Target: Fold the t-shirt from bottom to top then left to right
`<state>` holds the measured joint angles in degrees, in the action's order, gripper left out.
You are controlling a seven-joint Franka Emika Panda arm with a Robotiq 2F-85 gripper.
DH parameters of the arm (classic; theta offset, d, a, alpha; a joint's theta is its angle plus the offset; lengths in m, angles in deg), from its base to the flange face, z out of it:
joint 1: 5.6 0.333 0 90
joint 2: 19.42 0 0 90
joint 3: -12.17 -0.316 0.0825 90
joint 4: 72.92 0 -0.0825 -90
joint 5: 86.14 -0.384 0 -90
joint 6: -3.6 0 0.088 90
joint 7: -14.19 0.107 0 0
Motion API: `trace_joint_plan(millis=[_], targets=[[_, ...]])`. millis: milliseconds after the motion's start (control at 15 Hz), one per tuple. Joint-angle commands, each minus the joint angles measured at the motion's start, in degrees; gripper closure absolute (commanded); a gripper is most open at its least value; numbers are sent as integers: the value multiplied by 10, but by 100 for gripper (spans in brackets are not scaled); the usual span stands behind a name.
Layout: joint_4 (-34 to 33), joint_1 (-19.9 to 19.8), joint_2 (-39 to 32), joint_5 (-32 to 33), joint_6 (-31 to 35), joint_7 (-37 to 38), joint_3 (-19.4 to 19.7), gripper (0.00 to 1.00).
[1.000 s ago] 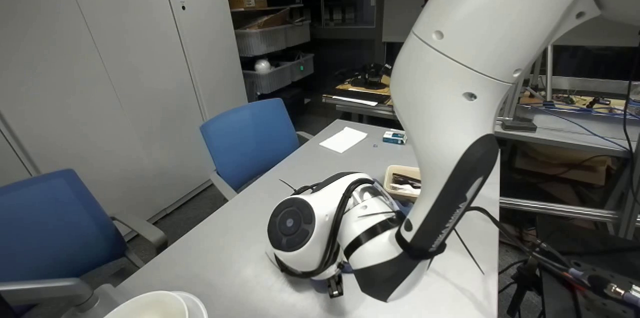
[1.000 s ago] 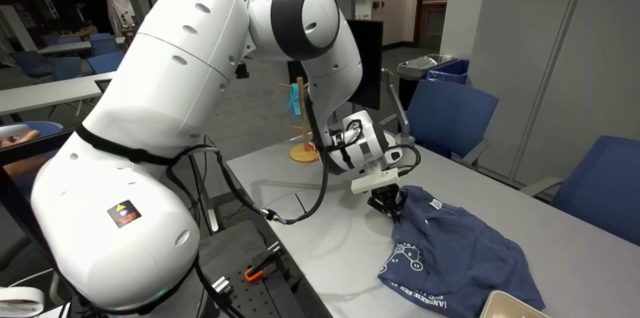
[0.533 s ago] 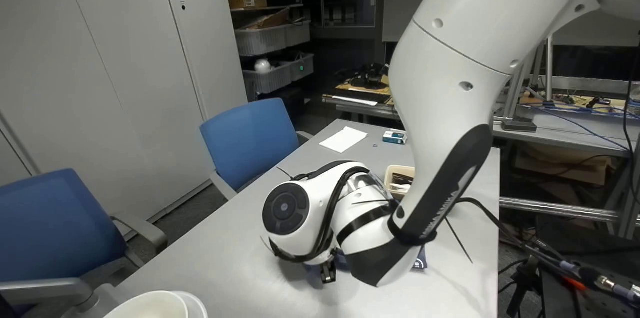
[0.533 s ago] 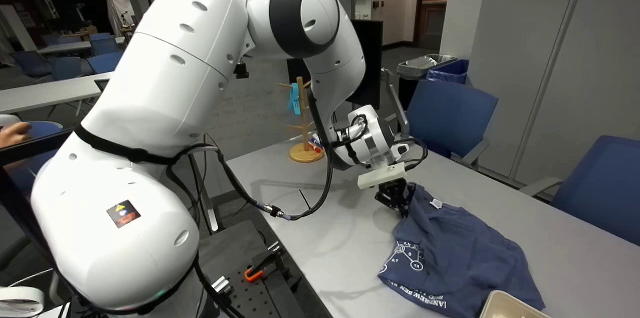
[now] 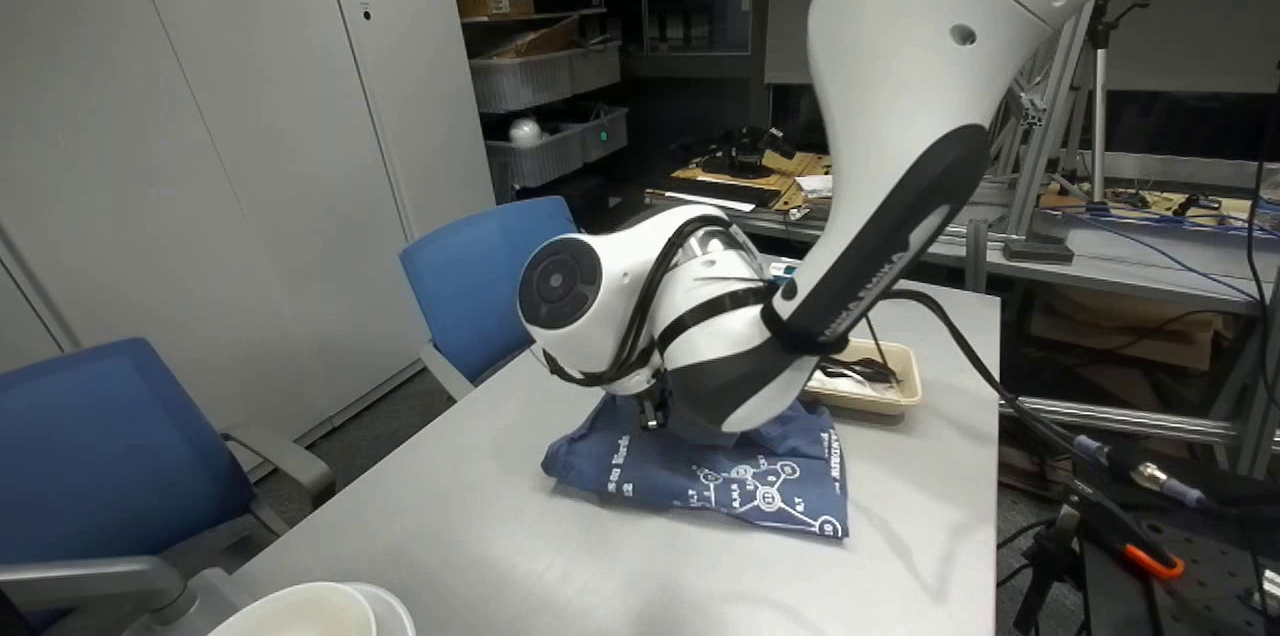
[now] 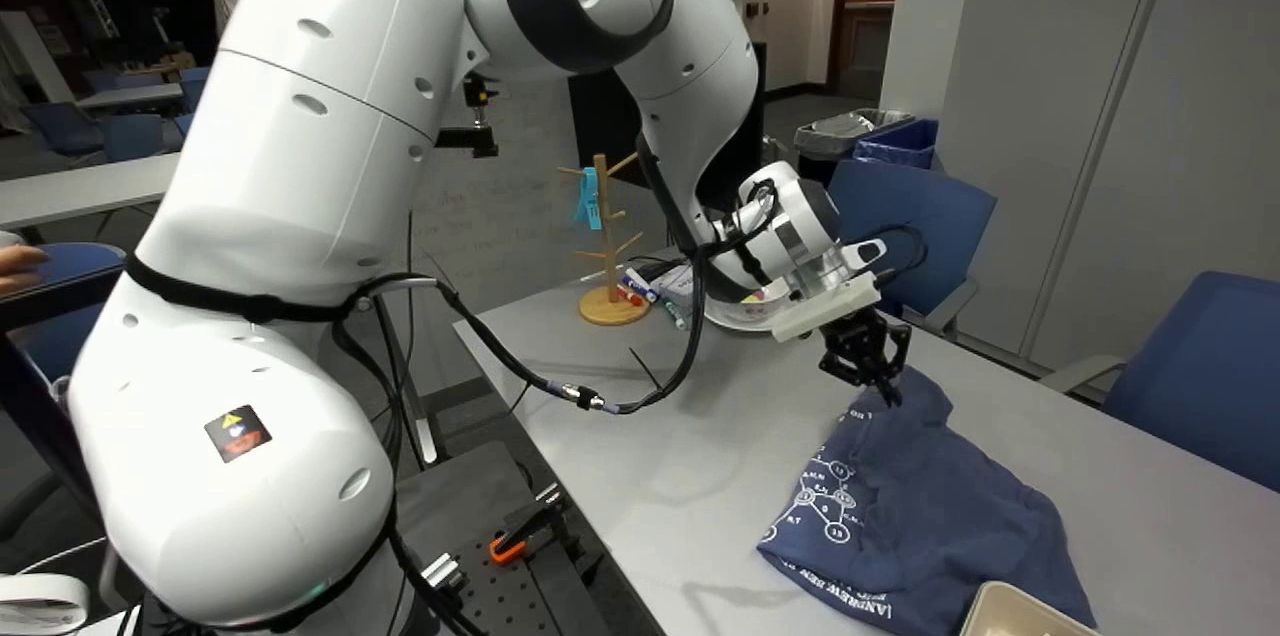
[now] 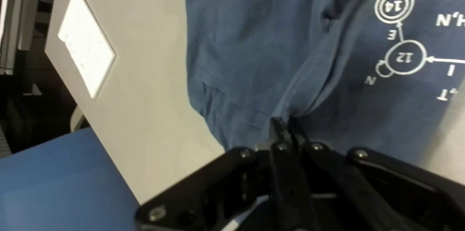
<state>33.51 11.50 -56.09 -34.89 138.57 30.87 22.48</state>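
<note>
A black Robotiq gripper (image 7: 288, 128) on a white Franka Emika Panda arm (image 6: 330, 146) pinches a fold of a navy-blue t-shirt (image 6: 930, 516), its fingertips (image 7: 279, 133) pressed together on the cloth. The shirt lies rumpled on a gray table (image 5: 470, 556), directly beneath the gripper. In an exterior view, most of it spreads toward the camera and to the gripper's right, with white lettering (image 6: 878, 607) along its near edge. In the wrist view, a ridge of fabric runs up to the fingertips, plain cloth lies ahead and to the left, and a white diagram (image 7: 405, 57) of numbered circles and arrows shows to the right. Beyond the gripper and to its right in an exterior view, just beside the shirt, sits a beige tray (image 5: 880, 404) of dark and white items (image 5: 855, 372) too blurred to name. There too, a white bowl (image 5: 290, 621) stands closer to the camera, well apart from the gripper on its left, and a blue office chair (image 5: 460, 286) is behind the gripper, also to the left. The wrist view shows white paper (image 7: 87, 49) lying on the table well ahead of the fingertips and to their left. To the gripper's left in an exterior view, and farther from the camera, a wooden mug tree (image 6: 607, 251) bears a light-blue clip (image 6: 590, 201), with markers (image 6: 638, 286) near its base.
</note>
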Motion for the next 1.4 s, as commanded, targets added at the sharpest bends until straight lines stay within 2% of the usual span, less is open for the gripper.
trace_joint_plan(millis=[0,200,267,333,400,733,933,1067,1133,1333], targets=[[-7,-16,30,41,-41,37,-2,99],[-12,-26,40,64,-66,83,-9,99],[-12,-31,42,56,-79,91,-16,71],[-12,-34,43,52,-88,100,-21,70],[-13,-35,44,49,-95,109,-25,65],[-14,-40,42,55,-102,160,-34,25],[-10,-54,45,23,-100,146,-51,3],[-8,-71,47,-31,-98,119,-72,0],[34,-86,80,-37,-79,107,-67,0],[57,-114,126,-133,-96,32,-85,0]])
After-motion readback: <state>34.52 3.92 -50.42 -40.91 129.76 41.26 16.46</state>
